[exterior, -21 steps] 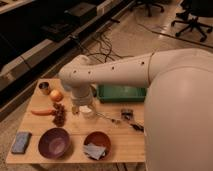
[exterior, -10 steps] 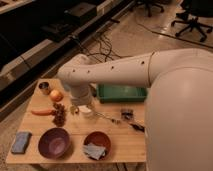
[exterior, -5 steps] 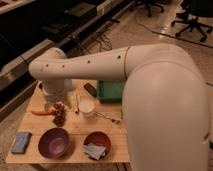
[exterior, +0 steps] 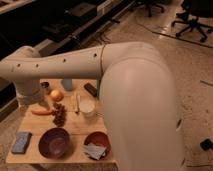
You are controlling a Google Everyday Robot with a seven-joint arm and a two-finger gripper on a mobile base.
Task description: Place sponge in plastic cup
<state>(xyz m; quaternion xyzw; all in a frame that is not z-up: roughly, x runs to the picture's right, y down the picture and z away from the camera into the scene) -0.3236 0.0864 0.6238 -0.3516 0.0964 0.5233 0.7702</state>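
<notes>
Dim office room, speckled floor, rolling chairs at the back. In front, a small pale wooden desk [exterior: 76,125] crowded with things. Above its far left side, next to a round orange fruit [exterior: 56,95]: the pincer [exterior: 43,104] on the big white arm, spread wide and, as far as shows, gripping nothing.

Nearer the camera than the pincer, at the desk's front corner: the flat blue-grey rectangular sponge [exterior: 21,142], lying free just beside a purple bowl [exterior: 55,142]. Off to the pincer's other side, past a dark bunch of grapes [exterior: 60,116]: the white plastic cup [exterior: 87,107], upright.

Step in hand, judging by this: reaching for the sponge.
- Come straight down over its narrow width.
- Stay clear of the purple bowl's rim.
- Close only once low against the desk top.
- Lift well above the grapes before crossing to the cup.
</notes>
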